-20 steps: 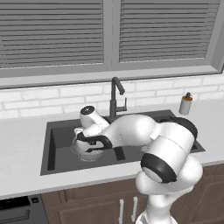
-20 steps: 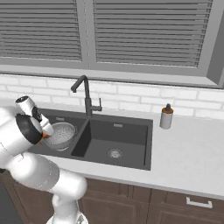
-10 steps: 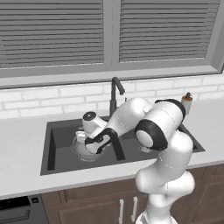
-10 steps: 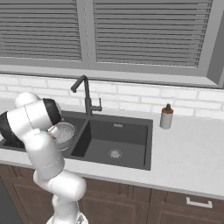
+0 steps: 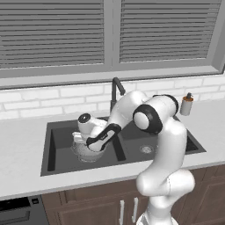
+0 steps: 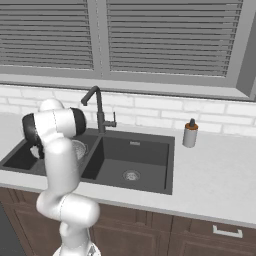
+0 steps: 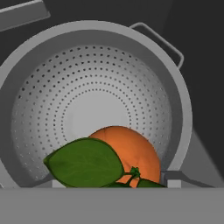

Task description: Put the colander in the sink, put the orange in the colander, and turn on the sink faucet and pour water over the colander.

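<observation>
The silver perforated colander (image 5: 87, 152) (image 6: 78, 150) (image 7: 100, 33) stands in the left basin of the dark double sink (image 5: 55, 147) (image 6: 137, 150). My gripper (image 5: 90, 141) (image 7: 116, 181) hangs just above the colander's bowl, pointing down into it. It is open around the orange (image 7: 133, 153), whose green leaf spreads toward the camera. In the hand view the orange sits low between the two fingertips (image 7: 174, 177), over the near side of the bowl. The dark gooseneck faucet (image 5: 115, 89) (image 6: 98, 107) rises behind the divider, with no water running.
A small soap bottle (image 5: 186, 104) (image 6: 189, 134) stands on the counter right of the sink. The right basin with its silver drain (image 6: 131, 175) holds nothing. A brick backsplash and a shuttered window close off the back.
The arm's elbow has swung up and over the sink. The gripper has stayed over the colander with the orange in it and come a little lower.
</observation>
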Tool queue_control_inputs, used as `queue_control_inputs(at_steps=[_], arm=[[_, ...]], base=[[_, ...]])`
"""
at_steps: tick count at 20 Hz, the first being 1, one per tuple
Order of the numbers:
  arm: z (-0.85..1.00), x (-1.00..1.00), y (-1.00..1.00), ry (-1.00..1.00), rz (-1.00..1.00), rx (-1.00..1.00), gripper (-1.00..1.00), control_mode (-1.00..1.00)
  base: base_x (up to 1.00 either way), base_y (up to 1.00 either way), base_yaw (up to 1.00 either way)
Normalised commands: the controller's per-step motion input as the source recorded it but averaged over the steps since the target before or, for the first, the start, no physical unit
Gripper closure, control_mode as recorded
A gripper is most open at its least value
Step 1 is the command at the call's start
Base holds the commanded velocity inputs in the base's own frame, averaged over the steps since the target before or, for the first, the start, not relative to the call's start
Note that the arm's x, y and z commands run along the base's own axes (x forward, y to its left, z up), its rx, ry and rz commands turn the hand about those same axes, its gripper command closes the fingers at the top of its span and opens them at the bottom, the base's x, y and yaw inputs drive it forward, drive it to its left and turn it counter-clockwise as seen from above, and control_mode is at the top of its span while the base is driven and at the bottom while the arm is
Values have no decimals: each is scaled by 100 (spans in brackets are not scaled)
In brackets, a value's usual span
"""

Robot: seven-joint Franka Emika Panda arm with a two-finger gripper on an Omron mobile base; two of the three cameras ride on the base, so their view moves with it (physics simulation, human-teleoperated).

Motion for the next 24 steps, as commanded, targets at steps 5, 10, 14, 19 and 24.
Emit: queue_control_inputs(at_steps=[5,10,14,19,24], arm=[[-39,33,0,3,0,-5,-100,-100],[-16,14,0,1,0,-1,-100,-100],[30,0,0,0,0,2,-100,-100],[95,0,-6,0,0,9,-100,-100],[100,-14,-22,-6,0,15,-100,-100]], base=[[0,0,0],[0,0,0],[0,0,0],[0,0,0],[0,0,0]])
